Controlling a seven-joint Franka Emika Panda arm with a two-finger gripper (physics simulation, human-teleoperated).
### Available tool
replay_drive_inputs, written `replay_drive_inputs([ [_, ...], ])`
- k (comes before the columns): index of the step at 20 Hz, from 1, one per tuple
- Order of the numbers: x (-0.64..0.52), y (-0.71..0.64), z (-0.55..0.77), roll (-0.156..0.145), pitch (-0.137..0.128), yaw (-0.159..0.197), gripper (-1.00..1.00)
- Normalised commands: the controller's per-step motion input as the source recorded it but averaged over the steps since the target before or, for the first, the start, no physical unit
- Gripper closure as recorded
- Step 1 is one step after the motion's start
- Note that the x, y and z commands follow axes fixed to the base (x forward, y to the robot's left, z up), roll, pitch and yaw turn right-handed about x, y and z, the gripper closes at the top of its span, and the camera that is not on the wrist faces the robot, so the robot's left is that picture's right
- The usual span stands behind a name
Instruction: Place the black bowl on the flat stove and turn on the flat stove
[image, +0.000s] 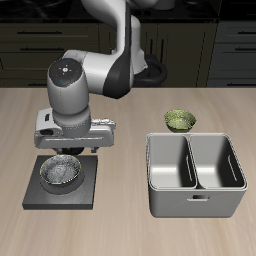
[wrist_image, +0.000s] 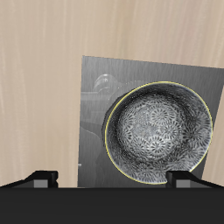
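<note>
We see the table (image: 130, 110) carrying the grey two-compartment tray (image: 195, 170) near its front edge, and well apart from it the stove (image: 62, 182), a flat black square with its small round knob (wrist_image: 104, 83) at one edge. On the stove sits the black bowl (image: 61, 173), upright and shiny inside, with the olive-green bowl (image: 180, 120) farther back behind the tray. Our gripper (image: 72, 148) hangs low over the stove's knob, behind the bowl, with its fingers (wrist_image: 42, 179) spread wide and holding nothing.
</note>
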Motion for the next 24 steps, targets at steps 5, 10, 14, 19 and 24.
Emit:
replay_drive_inputs([
  [5, -0.32, -0.03, 0.17, 0.073, -0.076, -0.009, -1.00],
  [10, -0.53, -0.19, 0.12, 0.006, -0.037, -0.021, -1.00],
  [14, -0.38, -0.18, 0.14, 0.017, -0.047, 0.027, -1.00],
  [19, -0.40, -0.06, 0.13, 0.031, -0.044, 0.023, -1.00],
  [24, -0.38, 0.12, 0.18, 0.050, -0.057, 0.030, -1.00],
])
